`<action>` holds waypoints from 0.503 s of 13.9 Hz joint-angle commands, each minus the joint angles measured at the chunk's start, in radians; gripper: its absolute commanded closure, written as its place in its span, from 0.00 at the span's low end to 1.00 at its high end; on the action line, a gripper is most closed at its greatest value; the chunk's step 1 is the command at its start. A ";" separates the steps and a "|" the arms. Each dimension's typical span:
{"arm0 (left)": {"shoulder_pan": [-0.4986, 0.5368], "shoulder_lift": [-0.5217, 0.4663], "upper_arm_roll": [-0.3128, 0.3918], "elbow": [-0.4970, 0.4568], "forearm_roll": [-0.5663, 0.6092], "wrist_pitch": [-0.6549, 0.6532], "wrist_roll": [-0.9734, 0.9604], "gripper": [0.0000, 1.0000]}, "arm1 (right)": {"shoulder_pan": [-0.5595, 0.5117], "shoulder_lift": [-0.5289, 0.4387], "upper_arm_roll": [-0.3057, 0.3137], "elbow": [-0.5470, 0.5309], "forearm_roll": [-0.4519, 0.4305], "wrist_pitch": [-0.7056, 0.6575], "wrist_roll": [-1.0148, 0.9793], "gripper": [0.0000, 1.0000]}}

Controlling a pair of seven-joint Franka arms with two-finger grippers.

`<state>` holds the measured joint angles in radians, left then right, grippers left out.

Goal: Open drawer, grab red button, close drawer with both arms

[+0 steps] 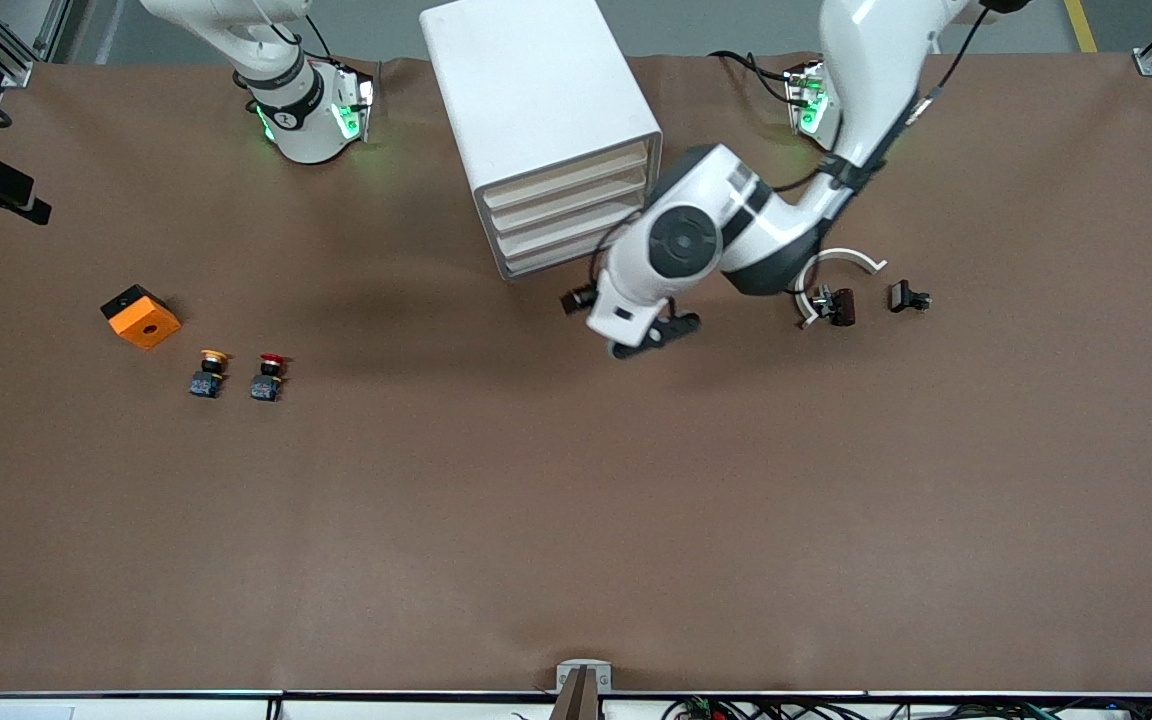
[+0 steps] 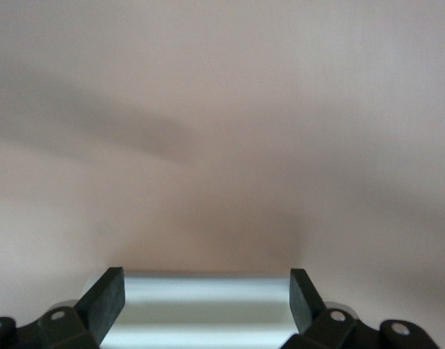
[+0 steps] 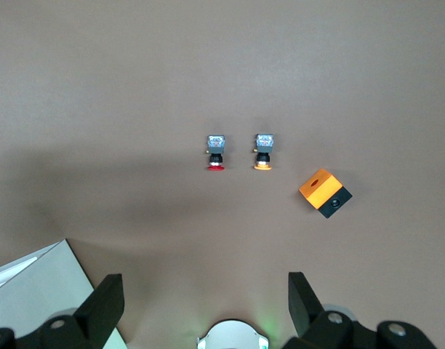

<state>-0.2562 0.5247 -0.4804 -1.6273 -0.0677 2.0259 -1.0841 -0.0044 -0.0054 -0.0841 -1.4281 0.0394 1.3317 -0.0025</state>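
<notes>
The drawer (image 1: 576, 248), lowest of four in the white cabinet (image 1: 536, 95), sits flush with the others above it, its pale front facing the left gripper (image 1: 651, 333). That gripper hovers just in front of the cabinet's lower corner, fingers (image 2: 106, 299) spread wide with nothing between them; in the left wrist view a pale band lies between the pads, probably a drawer edge, though it is too blurred to be sure.

The button (image 1: 268, 376) with the red cap lies on the brown table (image 1: 576, 520), well apart from the left gripper, toward the right arm's end. Just beside it is the orange-capped button (image 1: 208, 372), and near that the orange cube (image 1: 140, 316).

The right gripper (image 3: 206, 309) waits high near its base, at the left edge of the front view, fingers parted and empty, looking down on the red-capped button (image 3: 216, 152), its twin (image 3: 264, 150) and the cube (image 3: 325, 192).

Near the left arm's elbow lie a white curved piece (image 1: 848, 257) and two small dark parts (image 1: 839, 306).
</notes>
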 commanded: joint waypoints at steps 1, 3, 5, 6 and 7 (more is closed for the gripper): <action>0.076 -0.040 -0.004 0.006 0.135 -0.027 -0.008 0.00 | -0.006 -0.044 0.004 -0.047 0.013 0.035 -0.010 0.00; 0.144 -0.069 -0.004 0.012 0.236 -0.039 0.001 0.00 | -0.006 -0.074 0.004 -0.092 0.011 0.079 -0.014 0.00; 0.204 -0.098 -0.004 0.030 0.285 -0.073 0.054 0.00 | -0.006 -0.080 0.004 -0.101 0.007 0.090 -0.022 0.00; 0.237 -0.112 -0.006 0.038 0.286 -0.088 0.087 0.00 | -0.008 -0.082 0.004 -0.104 0.007 0.095 -0.027 0.00; 0.268 -0.123 -0.006 0.038 0.287 -0.093 0.107 0.00 | -0.009 -0.085 0.006 -0.106 0.007 0.101 -0.027 0.00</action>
<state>-0.0366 0.4438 -0.4796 -1.5853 0.1991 1.9656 -1.0168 -0.0045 -0.0539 -0.0836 -1.4930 0.0395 1.4084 -0.0126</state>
